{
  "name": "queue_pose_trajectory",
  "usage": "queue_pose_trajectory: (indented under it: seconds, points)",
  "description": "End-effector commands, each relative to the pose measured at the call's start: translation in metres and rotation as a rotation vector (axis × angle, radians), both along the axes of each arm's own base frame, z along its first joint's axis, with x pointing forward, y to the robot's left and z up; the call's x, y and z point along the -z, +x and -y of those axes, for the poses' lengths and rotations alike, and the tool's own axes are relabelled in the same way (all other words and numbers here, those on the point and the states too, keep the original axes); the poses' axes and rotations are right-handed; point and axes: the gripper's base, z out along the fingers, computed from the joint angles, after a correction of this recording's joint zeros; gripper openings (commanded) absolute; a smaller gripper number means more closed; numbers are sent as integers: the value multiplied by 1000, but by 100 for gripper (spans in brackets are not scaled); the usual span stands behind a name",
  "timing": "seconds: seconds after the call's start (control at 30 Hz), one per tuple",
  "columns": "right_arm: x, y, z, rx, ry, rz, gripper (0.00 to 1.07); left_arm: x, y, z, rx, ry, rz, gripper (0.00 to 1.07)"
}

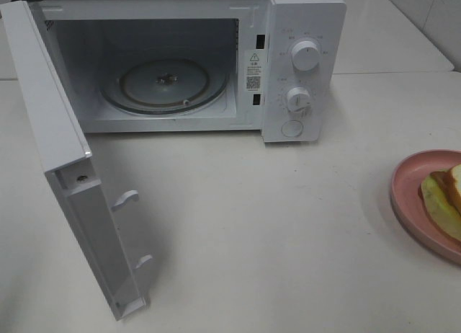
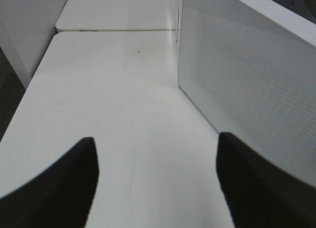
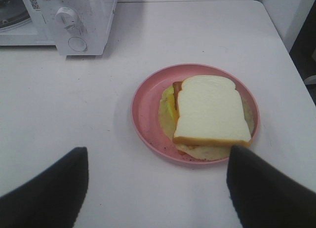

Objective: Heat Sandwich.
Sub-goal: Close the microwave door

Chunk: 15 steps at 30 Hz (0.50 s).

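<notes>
The sandwich lies on a round pink plate at the table's right edge, partly cut off in the high view. In the right wrist view the sandwich shows white bread on top with yellow-green and red filling at its side, resting on the plate. My right gripper is open, a little short of the plate and touching nothing. My left gripper is open over bare table, beside the outer face of the microwave door. Neither gripper appears in the high view.
The white microwave stands at the back with its door swung wide toward the front left. A glass turntable lies inside the cavity. Two knobs and a round button are on its right panel.
</notes>
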Motion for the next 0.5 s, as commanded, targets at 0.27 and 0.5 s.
queue_pose_trajectory:
  seconds: [0.27,0.5]
  points:
    - [0,-4,0,5,3,37,75,1,43,-4,-6,-11,-64,0]
    - [0,-4,0,5,3,37,75,17,72,-7,-24,-21,-35,0]
